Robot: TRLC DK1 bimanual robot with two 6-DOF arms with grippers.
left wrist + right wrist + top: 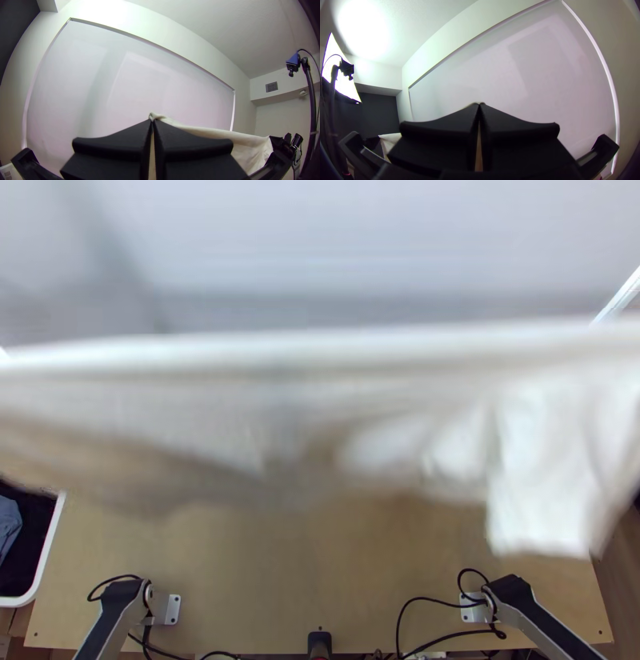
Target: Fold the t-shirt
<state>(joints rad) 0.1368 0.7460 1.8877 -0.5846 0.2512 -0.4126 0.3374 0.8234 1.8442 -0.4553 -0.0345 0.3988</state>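
The white t-shirt [320, 356] hangs raised and blurred across the top view, stretched from side to side, its lower edge drooping unevenly above the table. In the left wrist view my left gripper [152, 121] is shut on a bunched bit of the shirt [246, 141], whose edge runs from there to the other arm's gripper. My right gripper [479, 104] is shut too, with a sliver of pale cloth at its tips; more of the shirt [390, 139] shows off to one side. Which parts of the shirt are held, I cannot tell.
Bare wooden table [240, 572] lies below the cloth. At the left edge stands a white-rimmed bin [50, 550] with dark and blue contents. Black cables [436, 640] loop by the arm bases. A stand with a small camera [293, 64] rises beyond the grippers.
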